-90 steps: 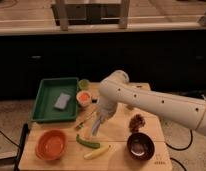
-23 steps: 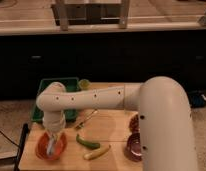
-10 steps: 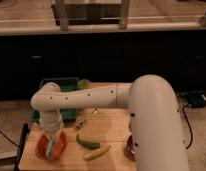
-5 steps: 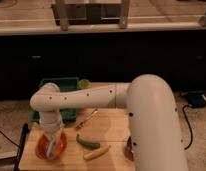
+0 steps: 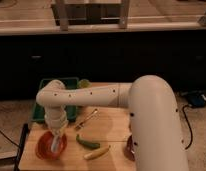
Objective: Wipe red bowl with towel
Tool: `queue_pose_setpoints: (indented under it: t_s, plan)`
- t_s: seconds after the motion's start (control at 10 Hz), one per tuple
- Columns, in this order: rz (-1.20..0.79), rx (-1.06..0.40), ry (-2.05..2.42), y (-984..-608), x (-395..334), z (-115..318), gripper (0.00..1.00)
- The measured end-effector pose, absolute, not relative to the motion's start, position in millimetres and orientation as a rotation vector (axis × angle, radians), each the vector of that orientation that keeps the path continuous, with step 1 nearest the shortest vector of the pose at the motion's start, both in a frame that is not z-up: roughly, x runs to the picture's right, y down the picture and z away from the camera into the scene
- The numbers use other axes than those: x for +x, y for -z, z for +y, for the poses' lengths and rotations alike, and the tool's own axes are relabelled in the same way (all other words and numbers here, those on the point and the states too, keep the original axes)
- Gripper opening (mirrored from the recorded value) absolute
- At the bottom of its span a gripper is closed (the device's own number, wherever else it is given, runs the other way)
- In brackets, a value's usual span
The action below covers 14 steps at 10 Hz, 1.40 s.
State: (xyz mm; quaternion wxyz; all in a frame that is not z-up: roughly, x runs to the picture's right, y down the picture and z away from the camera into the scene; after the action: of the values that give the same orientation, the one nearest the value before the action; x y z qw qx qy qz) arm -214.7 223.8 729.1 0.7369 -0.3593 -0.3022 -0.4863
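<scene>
The red bowl (image 5: 46,146) sits at the front left of the wooden table (image 5: 113,125). My white arm reaches across from the right and bends down into the bowl. My gripper (image 5: 57,143) is inside the bowl, shut on a pale towel (image 5: 56,145) that is pressed against the bowl's inner surface. The arm's wrist hides part of the bowl's right side.
A green tray (image 5: 42,86) stands behind the bowl, partly hidden by the arm, with a small green cup (image 5: 84,83) beside it. A fork (image 5: 86,120), a green pepper (image 5: 88,143) and a yellow vegetable (image 5: 96,152) lie mid-table. A dark bowl (image 5: 129,148) peeks out by the arm.
The gripper with the towel has shifted slightly inside the red bowl over the last second. The bowl and the other objects have stayed in place.
</scene>
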Motion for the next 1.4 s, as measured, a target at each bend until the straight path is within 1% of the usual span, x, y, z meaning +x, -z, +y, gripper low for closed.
queue_pose_setpoints:
  t_s: [0.4, 0.6, 0.8, 1.0, 1.4]
  plan:
    - [-0.700, -0.768, 1.142, -737.7, -245.6, 213.2, 0.00]
    - [-0.735, -0.755, 1.192, -739.5, -272.5, 212.7, 0.00]
    - [-0.770, -0.750, 1.226, -742.5, -283.9, 215.7, 0.00]
    - [-0.807, -0.753, 1.250, -741.8, -287.9, 224.8, 0.00]
    - [-0.872, -0.765, 1.258, -725.4, -282.4, 263.1, 0.00]
